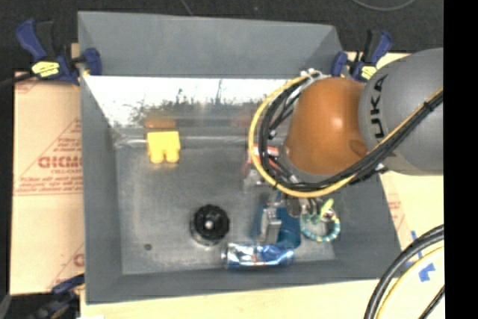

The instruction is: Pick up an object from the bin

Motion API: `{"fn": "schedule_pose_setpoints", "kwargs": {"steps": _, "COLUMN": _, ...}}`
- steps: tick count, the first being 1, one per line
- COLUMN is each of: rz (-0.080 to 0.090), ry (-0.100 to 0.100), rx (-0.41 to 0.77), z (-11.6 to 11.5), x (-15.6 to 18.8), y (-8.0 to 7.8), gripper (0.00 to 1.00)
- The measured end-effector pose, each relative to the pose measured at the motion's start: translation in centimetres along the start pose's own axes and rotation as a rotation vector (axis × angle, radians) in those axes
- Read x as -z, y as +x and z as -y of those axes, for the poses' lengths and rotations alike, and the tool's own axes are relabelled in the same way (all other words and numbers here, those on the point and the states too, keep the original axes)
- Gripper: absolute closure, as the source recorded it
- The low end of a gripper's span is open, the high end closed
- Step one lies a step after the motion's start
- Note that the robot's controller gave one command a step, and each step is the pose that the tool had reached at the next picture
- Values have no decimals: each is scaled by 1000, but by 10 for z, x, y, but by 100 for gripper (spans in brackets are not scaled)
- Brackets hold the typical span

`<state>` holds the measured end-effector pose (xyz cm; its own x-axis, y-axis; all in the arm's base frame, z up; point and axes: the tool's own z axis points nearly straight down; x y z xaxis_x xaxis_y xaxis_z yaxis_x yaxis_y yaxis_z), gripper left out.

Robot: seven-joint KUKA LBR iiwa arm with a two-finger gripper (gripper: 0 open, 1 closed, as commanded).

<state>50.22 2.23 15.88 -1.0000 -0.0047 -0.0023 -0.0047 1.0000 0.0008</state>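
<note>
My gripper (270, 211) comes down out from under the orange wrist cover at the bin's lower right. Directly below it stands a small blue block-shaped thing (287, 229), touching or very close to the gripper's tip. A crumpled blue and white packet (258, 256) lies just in front of that, near the bin's front wall. To the right of the blue thing lies a green and white ring-shaped thing (323, 229), partly hidden under the arm's cables.
A black round knob-like thing (209, 223) sits on the floor left of the gripper. A yellow block (163, 146) lies at the back left by the rear wall. The arm and its cable loops cover the bin's right side.
</note>
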Motion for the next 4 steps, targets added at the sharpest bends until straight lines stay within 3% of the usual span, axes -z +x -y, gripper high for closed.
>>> {"fn": "schedule_pose_setpoints", "kwargs": {"steps": 1, "rz": 9, "ry": -2, "rx": -45, "z": -38, "x": -87, "y": 22, "gripper": 0}}
{"fn": "schedule_pose_setpoints", "kwargs": {"steps": 2, "rz": 11, "ry": 1, "rx": 12, "z": -41, "x": -33, "y": 23, "gripper": 0}}
{"fn": "schedule_pose_setpoints", "kwargs": {"steps": 3, "rz": 7, "ry": -1, "rx": -33, "z": -38, "x": -80, "y": 23, "gripper": 0}}
{"fn": "schedule_pose_setpoints", "kwargs": {"steps": 4, "rz": 21, "ry": -4, "rx": -415, "z": 0, "x": -88, "y": 9, "gripper": 0}}
